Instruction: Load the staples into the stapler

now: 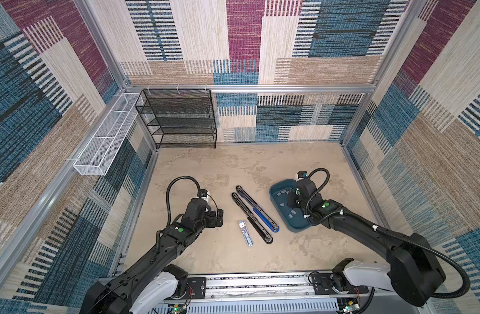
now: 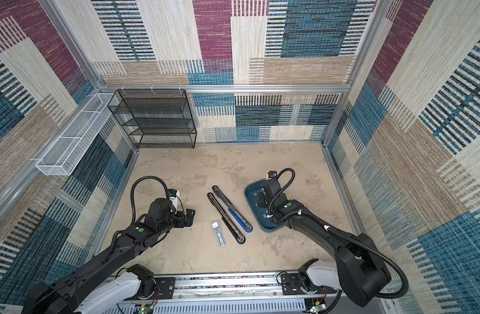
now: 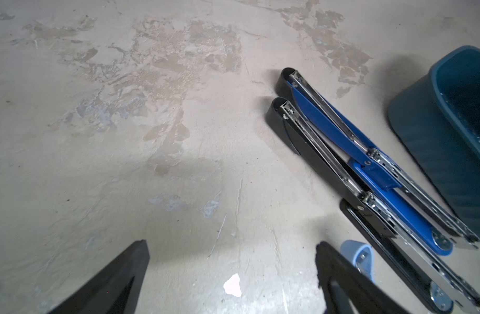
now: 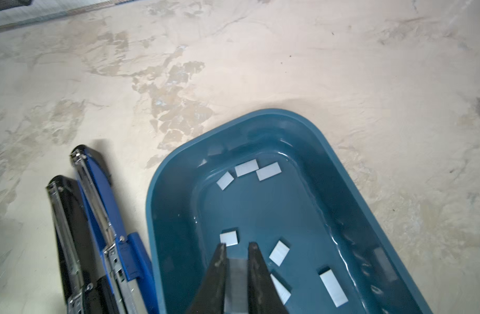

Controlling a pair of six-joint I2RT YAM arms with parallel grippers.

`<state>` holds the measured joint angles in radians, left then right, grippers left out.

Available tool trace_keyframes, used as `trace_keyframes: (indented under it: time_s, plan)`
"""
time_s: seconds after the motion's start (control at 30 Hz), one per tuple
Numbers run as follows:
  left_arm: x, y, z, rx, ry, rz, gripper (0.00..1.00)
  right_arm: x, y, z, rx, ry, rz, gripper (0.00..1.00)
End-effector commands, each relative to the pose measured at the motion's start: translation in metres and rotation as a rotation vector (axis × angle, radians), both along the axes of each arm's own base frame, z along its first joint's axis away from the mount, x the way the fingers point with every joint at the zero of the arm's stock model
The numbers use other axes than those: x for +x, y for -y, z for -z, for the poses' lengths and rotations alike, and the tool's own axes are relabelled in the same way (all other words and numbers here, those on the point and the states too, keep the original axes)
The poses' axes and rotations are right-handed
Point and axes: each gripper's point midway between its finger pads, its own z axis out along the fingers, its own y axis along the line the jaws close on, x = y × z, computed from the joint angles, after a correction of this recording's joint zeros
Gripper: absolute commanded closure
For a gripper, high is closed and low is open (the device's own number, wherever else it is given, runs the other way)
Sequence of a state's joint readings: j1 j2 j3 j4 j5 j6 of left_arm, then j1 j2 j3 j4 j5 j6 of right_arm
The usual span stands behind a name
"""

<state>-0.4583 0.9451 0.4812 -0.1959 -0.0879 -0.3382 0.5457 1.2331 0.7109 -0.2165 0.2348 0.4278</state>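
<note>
Two long staplers lie opened flat side by side mid-table, one black (image 1: 251, 216) (image 2: 224, 217) (image 3: 315, 152) (image 4: 67, 217), one blue (image 1: 260, 212) (image 2: 234, 213) (image 3: 320, 119) (image 4: 103, 190). Several loose staples (image 4: 268, 171) lie as light-grey strips in a teal tray (image 1: 277, 190) (image 2: 251, 190) (image 4: 179, 168) to their right. My right gripper (image 1: 290, 201) (image 2: 260, 202) (image 4: 237, 246) hangs inside the tray, shut on one grey staple strip (image 4: 236, 282). My left gripper (image 1: 218, 217) (image 2: 190, 216) (image 3: 232, 243) hovers open and empty, left of the staplers.
A small light-blue stapler-like tool (image 1: 245, 233) (image 2: 218, 233) (image 3: 358, 255) lies just left of the black stapler's near end. A black mesh shelf (image 1: 179, 119) stands at the back left wall, with a white mesh basket (image 1: 103, 144) on the left wall.
</note>
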Motion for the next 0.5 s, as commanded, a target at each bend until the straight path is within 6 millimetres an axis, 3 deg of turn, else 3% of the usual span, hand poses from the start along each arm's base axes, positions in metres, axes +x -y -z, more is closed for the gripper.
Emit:
trace_keyframes:
  time_s: [0.0,0.27,0.47]
  plan:
    - [0.002,0.013,-0.007,-0.024,0.037,0.078,0.01,-0.010,-0.020,-0.017,0.025,0.076,-0.089,0.82]
    - [0.001,0.017,-0.007,-0.038,0.036,0.100,0.01,-0.053,-0.065,-0.004,0.018,0.105,-0.289,0.83]
    - [0.001,0.017,-0.005,-0.035,0.025,0.097,0.01,-0.080,-0.086,0.009,0.026,0.107,-0.409,0.81]
